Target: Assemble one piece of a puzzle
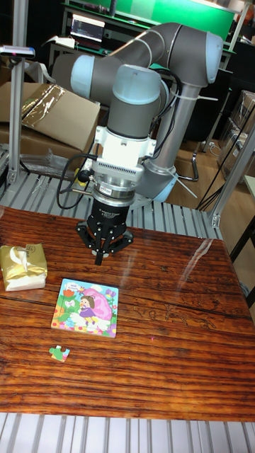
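One grey and pale-blue robot arm (pixel 142 78) reached down from the back of the room over a dark, glossy, wood-grained worktop (pixel 163 333). At its lower end hung a black pincer (pixel 100 256), pointing straight down and poised above the far left part of the worktop, touching nothing. Its three fingers met in a narrow point with no gap visible between them, and they gripped nothing.

Nearer to me, left of centre on the worktop, lay a square, colourful jigsaw puzzle board (pixel 86 307) showing a cartoon girl with a pink umbrella among flowers. It lay flat, turned slightly askew. Its picture looked nearly complete, though I could not make out where the missing gap sat.

Just in front of the board's left corner, apart from it, lay a single small loose puzzle piece (pixel 59 352), mostly green with touches of pink, flat on the wood. It sat well apart from the pincer, with the board between them.

At the left edge of the worktop rested a crinkled gold foil packet (pixel 23 267), beside the board but not touching it.
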Robot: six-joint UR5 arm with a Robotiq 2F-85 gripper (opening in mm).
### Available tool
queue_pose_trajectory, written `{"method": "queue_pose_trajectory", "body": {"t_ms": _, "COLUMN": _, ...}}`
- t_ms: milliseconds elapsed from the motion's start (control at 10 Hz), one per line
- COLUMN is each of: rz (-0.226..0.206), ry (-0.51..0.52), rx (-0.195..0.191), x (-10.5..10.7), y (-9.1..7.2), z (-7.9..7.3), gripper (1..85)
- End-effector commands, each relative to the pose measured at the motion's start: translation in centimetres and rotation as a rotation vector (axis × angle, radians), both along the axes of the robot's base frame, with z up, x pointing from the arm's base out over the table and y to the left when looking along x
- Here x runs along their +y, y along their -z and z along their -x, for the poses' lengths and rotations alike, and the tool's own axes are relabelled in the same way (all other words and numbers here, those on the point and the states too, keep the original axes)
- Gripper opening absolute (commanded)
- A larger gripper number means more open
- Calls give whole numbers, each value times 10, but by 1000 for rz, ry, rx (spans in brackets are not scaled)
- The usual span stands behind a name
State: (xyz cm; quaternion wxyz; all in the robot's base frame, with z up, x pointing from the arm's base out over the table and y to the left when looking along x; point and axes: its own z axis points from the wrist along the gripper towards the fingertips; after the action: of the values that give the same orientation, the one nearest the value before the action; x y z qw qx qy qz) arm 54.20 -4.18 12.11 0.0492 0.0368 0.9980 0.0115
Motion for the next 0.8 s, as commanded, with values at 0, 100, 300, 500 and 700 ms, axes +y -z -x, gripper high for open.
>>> {"method": "queue_pose_trajectory", "body": {"t_ms": 0, "rz": -2, "ry": -52, "rx": -17, "x": -15, "y": 18, "z": -24, "gripper": 13}}
{"method": "queue_pose_trajectory", "body": {"t_ms": 100, "rz": 7, "ry": -66, "rx": -17, "x": -25, "y": 29, "z": -31, "gripper": 13}}
{"method": "queue_pose_trajectory", "body": {"t_ms": 300, "rz": 9, "ry": -81, "rx": -18, "x": -38, "y": 49, "z": -46, "gripper": 13}}
{"method": "queue_pose_trajectory", "body": {"t_ms": 500, "rz": 24, "ry": -100, "rx": -33, "x": -46, "y": 71, "z": -62, "gripper": 13}}
{"method": "queue_pose_trajectory", "body": {"t_ms": 700, "rz": 32, "ry": -104, "rx": -38, "x": -47, "y": 77, "z": -69, "gripper": 13}}
